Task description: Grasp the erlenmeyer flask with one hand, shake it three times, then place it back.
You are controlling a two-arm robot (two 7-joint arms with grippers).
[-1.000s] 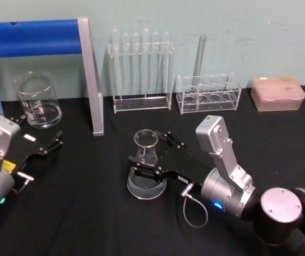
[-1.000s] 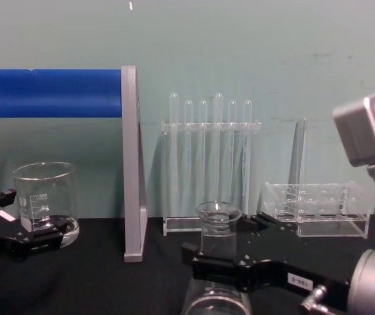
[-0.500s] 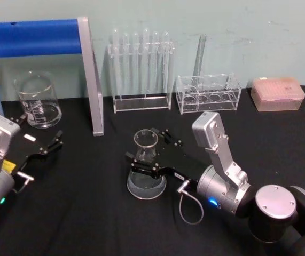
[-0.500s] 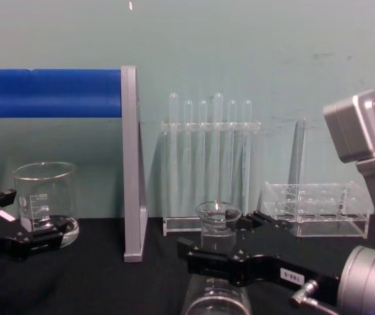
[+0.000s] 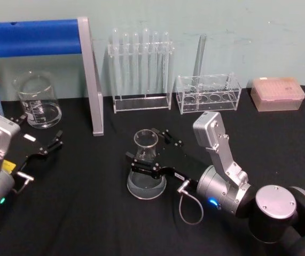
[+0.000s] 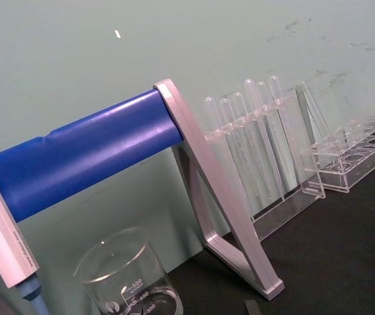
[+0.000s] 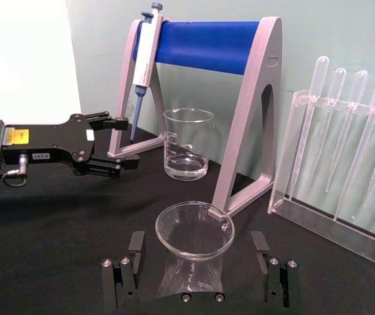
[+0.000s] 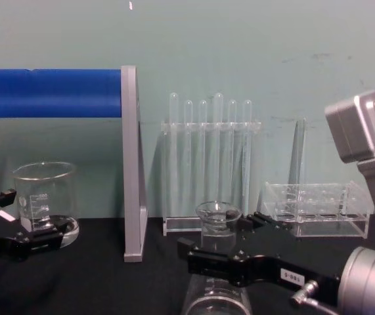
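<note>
Since half a second ago almost nothing has shifted. The black two-fingered right gripper (image 5: 146,146) still brackets the narrow neck of the clear glass conical flask (image 5: 145,185), fingers spread with a gap on each side, not clamping. The flask stands upright mid-table on the black cloth-covered table (image 5: 88,218), before a pale green wall (image 5: 248,32). Its flared rim is round and its wide base sits flat. The black left gripper (image 5: 40,130) waits at nine o'clock of the flask, fingers apart, near a straight-sided glass beaker (image 5: 37,101) at ten o'clock.
</note>
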